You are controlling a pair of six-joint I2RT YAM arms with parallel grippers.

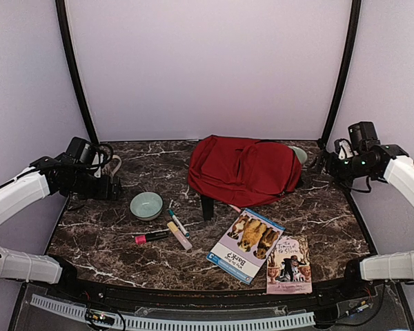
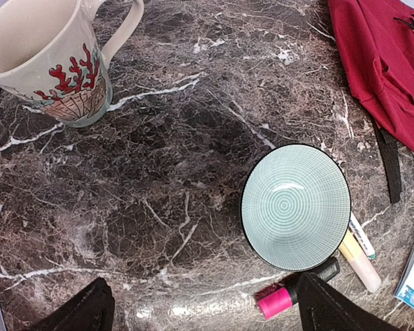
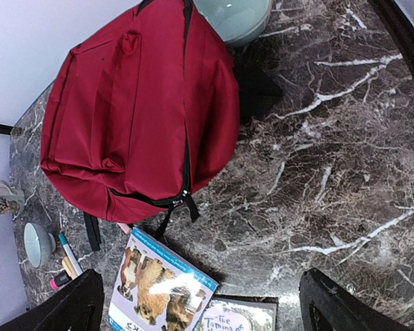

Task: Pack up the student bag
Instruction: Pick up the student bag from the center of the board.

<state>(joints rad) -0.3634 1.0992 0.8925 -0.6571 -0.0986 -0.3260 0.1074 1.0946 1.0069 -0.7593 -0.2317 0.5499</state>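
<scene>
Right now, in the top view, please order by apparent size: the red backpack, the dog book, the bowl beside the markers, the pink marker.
1. red backpack
2. dog book
3. bowl beside the markers
4. pink marker

1. One backpack [image 1: 241,169] lay on the table [image 1: 324,221]; it was dark red and the only bag there.
2. Two bowls were in sight: a pale green bowl [image 1: 146,205] out in the open, and a second bowl [image 1: 299,153] half hidden behind the backpack.
3. One mug [image 1: 113,165] was there, cream with a red coral pattern.
4. Three writing tools lay together: a pink-capped marker [image 1: 150,237], a yellow highlighter [image 1: 179,236] and a teal-tipped pen [image 1: 177,222].
5. Two books lay side by side: a blue-edged book [image 1: 246,245] with animals on its cover, and a pink book [image 1: 289,264].
</scene>
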